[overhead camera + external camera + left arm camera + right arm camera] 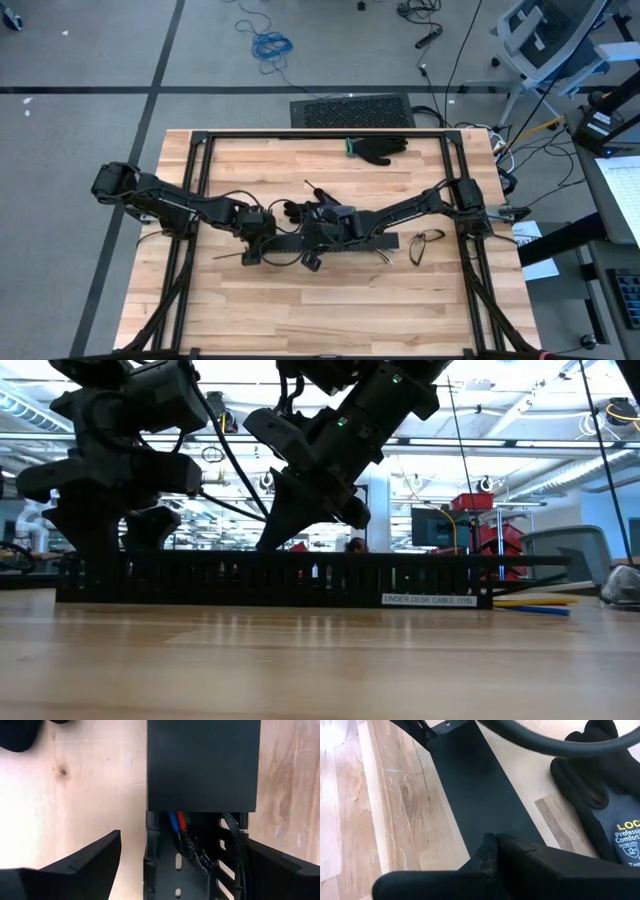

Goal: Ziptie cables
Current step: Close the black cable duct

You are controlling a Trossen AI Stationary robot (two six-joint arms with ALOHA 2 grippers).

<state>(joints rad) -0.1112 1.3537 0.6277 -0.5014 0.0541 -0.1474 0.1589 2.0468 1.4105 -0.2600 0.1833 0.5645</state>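
A long black slotted channel (335,243) lies across the table's middle, with a flat black cover (202,765) over most of it. At its uncovered left end, blue and red cables (177,822) and dark twisted ones (196,854) lie inside. More cables (530,603) stick out of its right end. My left gripper (182,840) hangs open over the uncovered end, pointing steeply down, one finger on either side of the channel. Whether a finger touches its wall, I cannot tell. My right gripper (492,852) is shut on top of the cover, near the channel's middle (320,232). My right gripper has its shut fingertips (490,851) on the flat top of the channel's cover (470,805). It comes slanting down from the table's right. The cover lies level on the channel, which rests on the table.
One black glove (382,148) lies near the far edge and another (607,815) just behind the channel, beside my right gripper. A pair of dark-framed safety glasses lies to the right of the channel. The near half of the table (320,310) is bare wood.
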